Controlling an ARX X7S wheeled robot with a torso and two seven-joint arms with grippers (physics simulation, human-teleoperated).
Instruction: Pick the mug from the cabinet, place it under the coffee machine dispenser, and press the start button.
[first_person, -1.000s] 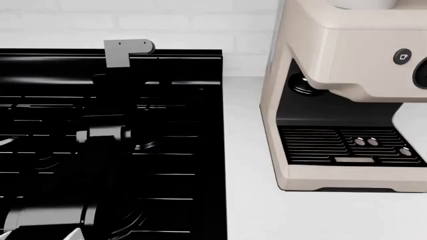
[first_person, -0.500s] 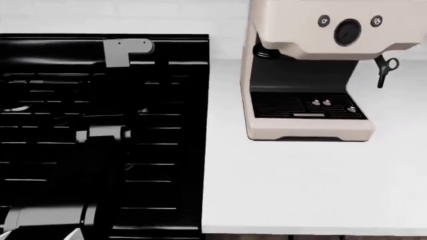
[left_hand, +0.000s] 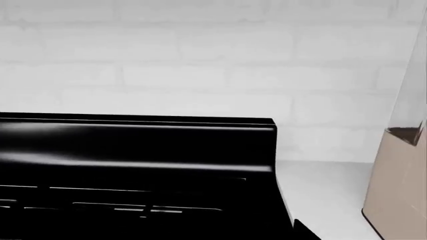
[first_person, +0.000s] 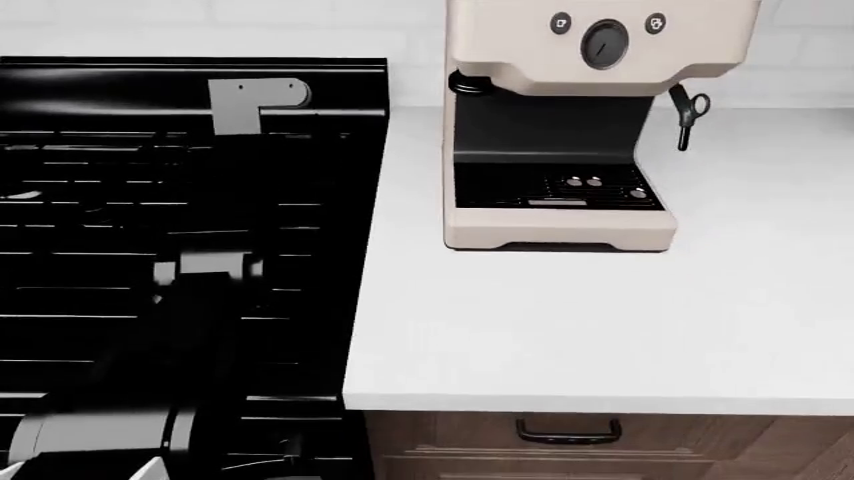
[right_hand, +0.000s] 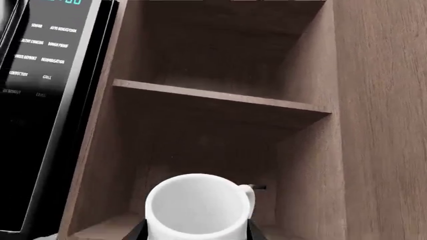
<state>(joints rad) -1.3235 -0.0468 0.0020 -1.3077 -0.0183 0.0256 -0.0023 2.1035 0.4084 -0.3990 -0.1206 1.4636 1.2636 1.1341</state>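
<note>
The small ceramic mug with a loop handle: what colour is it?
The mug is plain white; the right wrist view shows it best.

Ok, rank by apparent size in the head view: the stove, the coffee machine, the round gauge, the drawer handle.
1. stove, filling the view's left side
2. coffee machine
3. drawer handle
4. round gauge

The last two look close; the handle is merely longer.

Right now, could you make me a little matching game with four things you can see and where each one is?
Things:
1. mug
2. coffee machine
3. stove
4. drawer handle

Places:
A. below the counter's front edge
B. on the white counter by the wall
C. in front of the wooden cabinet shelves
D. left of the counter

Pairs: 1-C, 2-B, 3-D, 4-A
</note>
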